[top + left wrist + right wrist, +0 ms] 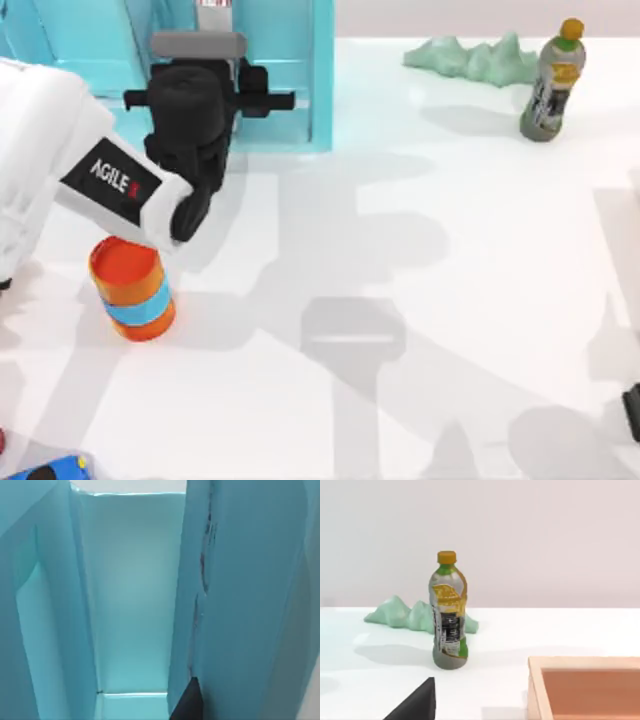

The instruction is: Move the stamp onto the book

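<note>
Overhead first: my left gripper is pushed into the light blue shelf unit, the orange can well below it in the picture. Its opening and any hold I cannot tell. The right gripper is parked far off.

Left wrist: shelf walls lie close ahead. I cannot identify the stamp or the book.

Right wrist: a bottle stands ahead.

Judgement: I cannot yet tell the stamp's bearing from either gripper.

You can read "AGILE" in white letters on the dark band of the left arm in the top view. The bottle carries a label whose print is too small to read.
</note>
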Robot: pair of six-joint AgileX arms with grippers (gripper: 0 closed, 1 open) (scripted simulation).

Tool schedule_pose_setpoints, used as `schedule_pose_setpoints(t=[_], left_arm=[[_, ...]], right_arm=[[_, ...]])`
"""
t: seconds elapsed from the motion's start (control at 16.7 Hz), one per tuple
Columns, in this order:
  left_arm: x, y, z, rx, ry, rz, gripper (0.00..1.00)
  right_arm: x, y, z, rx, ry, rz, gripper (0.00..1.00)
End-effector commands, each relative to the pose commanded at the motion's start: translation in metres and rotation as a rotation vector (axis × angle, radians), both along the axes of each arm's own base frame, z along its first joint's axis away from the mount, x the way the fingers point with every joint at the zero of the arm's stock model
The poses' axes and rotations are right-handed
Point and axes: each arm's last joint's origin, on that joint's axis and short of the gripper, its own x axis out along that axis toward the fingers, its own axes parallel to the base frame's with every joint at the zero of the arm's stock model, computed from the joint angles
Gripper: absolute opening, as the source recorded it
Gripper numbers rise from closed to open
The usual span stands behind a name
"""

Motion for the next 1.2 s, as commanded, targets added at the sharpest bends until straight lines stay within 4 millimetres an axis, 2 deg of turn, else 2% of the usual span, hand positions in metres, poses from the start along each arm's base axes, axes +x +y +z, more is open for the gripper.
schedule_pose_setpoints(t=[0.24, 0.84, 1.02, 1.2], left_arm=[[0.000, 0.000, 0.000, 0.000, 0.000, 0.000, 0.02], [-0.001, -0.002, 0.001, 0.000, -0.001, -0.004, 0.00], [-0.002, -0.005, 0.025, -0.001, -0.005, 0.015, 0.00], [-0.014, -0.013, 0.079, -0.003, -0.023, 0.036, 0.00]], right_arm=[[0.000, 0.000, 0.000, 0.000, 0.000, 0.000, 1.00], [0.000, 0.000, 0.000, 0.000, 0.000, 0.000, 1.00], [0.000, 0.000, 0.000, 0.000, 0.000, 0.000, 1.00], [0.000, 0.000, 0.000, 0.000, 0.000, 0.000, 1.00]])
